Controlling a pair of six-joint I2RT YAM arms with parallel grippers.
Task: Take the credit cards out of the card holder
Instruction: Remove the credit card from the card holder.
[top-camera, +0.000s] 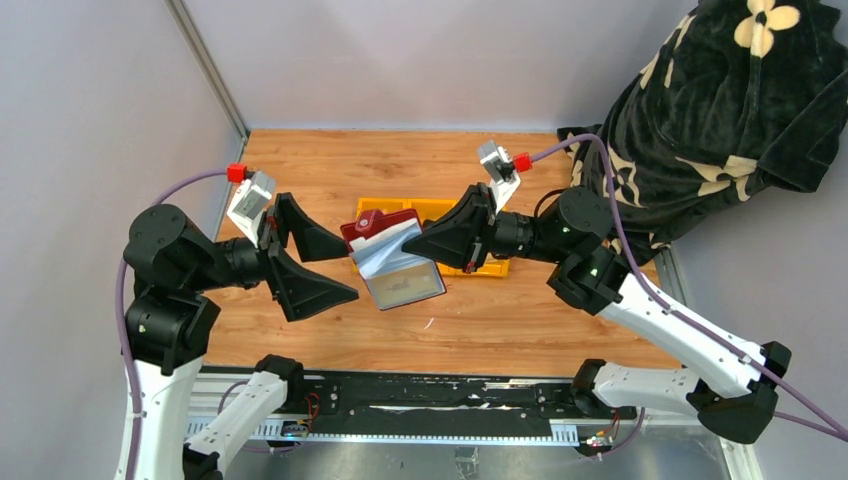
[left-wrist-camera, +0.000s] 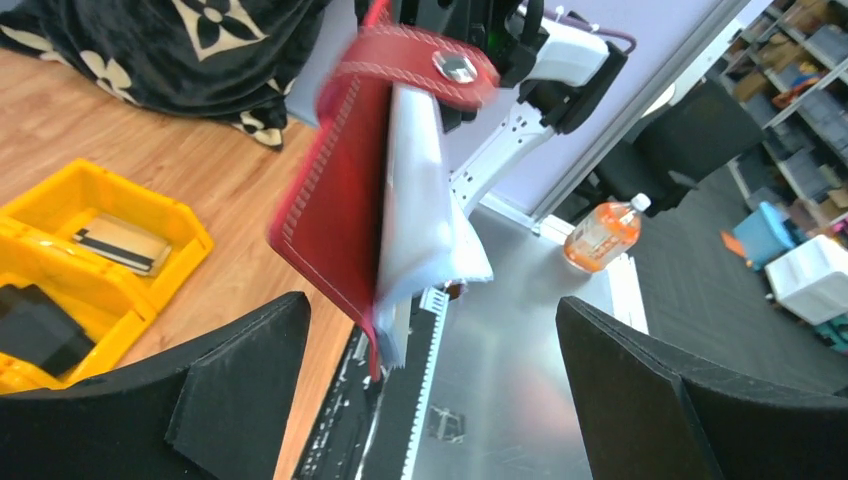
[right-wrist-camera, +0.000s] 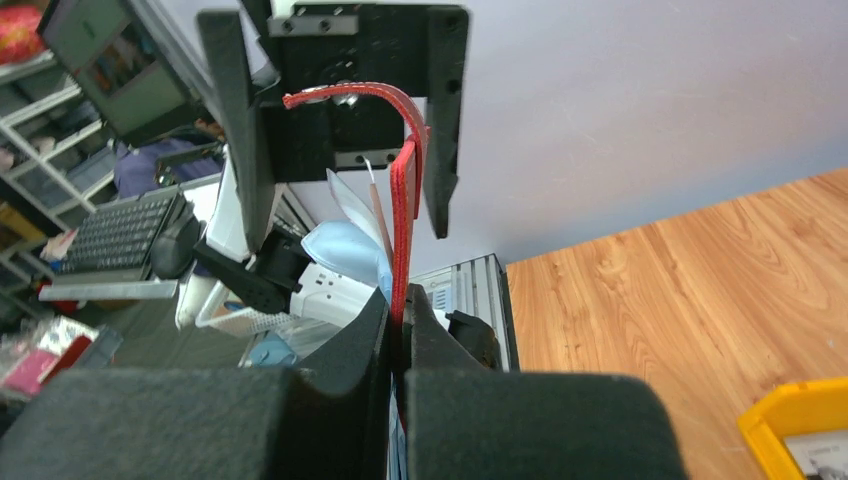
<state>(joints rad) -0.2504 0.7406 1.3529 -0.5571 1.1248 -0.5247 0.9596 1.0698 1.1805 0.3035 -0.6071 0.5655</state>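
Maroon card holder (top-camera: 383, 226) pinched in right jaws (left jaws wide apart).

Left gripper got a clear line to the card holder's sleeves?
Probably yes: left gripper is open, facing the sleeves with nothing between; right gripper pinches the card holder aloft.

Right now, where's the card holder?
Top view, centre: the card holder is aloft, pinched by the right tool, with the open left tool just left and the yellow tray behind.

Bare table (top-camera: 500, 325) below card holder (top-camera: 380, 232); tray (top-camera: 440, 206) behind
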